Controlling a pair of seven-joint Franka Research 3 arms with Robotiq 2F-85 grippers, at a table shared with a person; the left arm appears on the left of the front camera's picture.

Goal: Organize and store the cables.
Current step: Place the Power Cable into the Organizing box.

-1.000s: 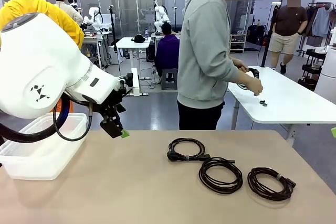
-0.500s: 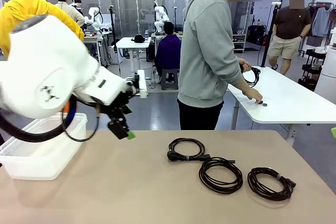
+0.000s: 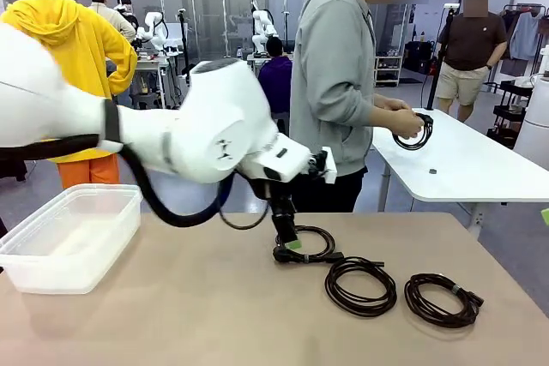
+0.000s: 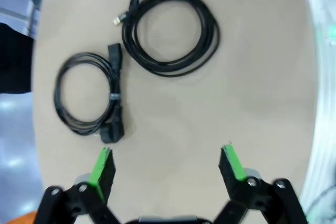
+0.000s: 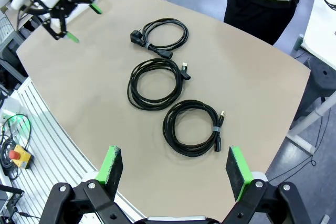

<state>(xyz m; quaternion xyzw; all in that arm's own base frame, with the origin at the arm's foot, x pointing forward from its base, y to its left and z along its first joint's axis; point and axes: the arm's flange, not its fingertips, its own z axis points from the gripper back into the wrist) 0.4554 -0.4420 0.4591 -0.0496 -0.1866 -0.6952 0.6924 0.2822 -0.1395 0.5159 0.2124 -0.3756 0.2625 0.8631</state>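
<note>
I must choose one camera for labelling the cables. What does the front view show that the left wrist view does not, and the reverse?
Front view: the clear plastic bin at the table's left end, the third cable whole, and a person holding another cable at a white table behind.
Left wrist view: the two green fingers of the robot's left hand, spread open with bare table between them, close to the plug of the nearest cable.
Both: the tan table, that nearest cable and the middle cable.

Bare tabletop (image 3: 184, 315) lies open between bin (image 3: 69, 242) and cables (image 3: 360, 287).
</note>
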